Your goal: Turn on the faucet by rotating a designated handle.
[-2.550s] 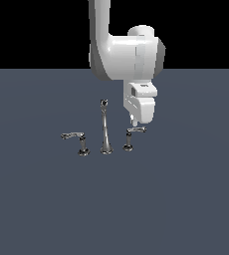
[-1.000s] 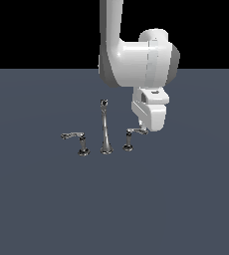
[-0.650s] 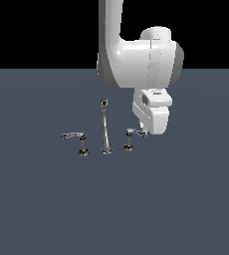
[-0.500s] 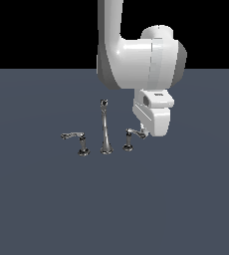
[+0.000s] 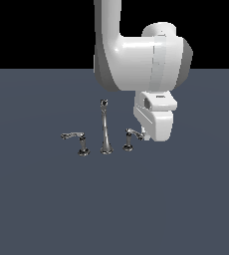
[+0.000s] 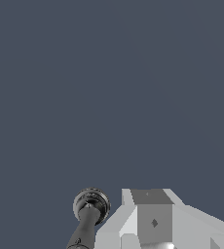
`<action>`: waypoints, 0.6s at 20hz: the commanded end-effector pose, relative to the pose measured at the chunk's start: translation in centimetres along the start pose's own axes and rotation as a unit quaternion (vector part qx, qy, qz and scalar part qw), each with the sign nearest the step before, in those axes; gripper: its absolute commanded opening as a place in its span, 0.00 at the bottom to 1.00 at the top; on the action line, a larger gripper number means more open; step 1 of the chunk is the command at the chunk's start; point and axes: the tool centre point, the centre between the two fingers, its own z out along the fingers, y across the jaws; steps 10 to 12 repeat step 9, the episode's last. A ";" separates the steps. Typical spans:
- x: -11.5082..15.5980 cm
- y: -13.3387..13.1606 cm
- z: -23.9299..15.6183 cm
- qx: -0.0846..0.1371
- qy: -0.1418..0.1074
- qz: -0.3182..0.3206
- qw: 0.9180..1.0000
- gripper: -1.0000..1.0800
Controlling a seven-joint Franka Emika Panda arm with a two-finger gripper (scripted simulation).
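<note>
Hovering low over the grey floor [image 5: 47,209], the white Panda arm [image 5: 136,60] hangs its gripper [image 5: 145,135] right at the end of the handle [image 5: 132,133], ext. view. Faucet [image 5: 104,130] sits mid-scene: tall slim spout w/ dark round tip in the centre, the longer-lever handle [image 5: 74,136] on the ext. view's left, the short-lever one on the ext. view's right, its post and round base just beside the spout's foot. Short lever arm points toward the gripper; its tip looks touching or v. nearly touching the white hand body, can't tell which. Fingers themselves only just show below the hand casing, so whether they're spread or closed, can't tell. Wrist cam: mostly bare floor, plus a grey-white finger block [image 6: 153,221] at the frame edge and next to it the handle's dark round base with its slim post [image 6: 90,209], close alongside, not between any pads that I can see.
</note>
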 end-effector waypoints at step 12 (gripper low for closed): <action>-4.5 1.8 0.0 -0.003 -0.003 -0.009 1.000 0.00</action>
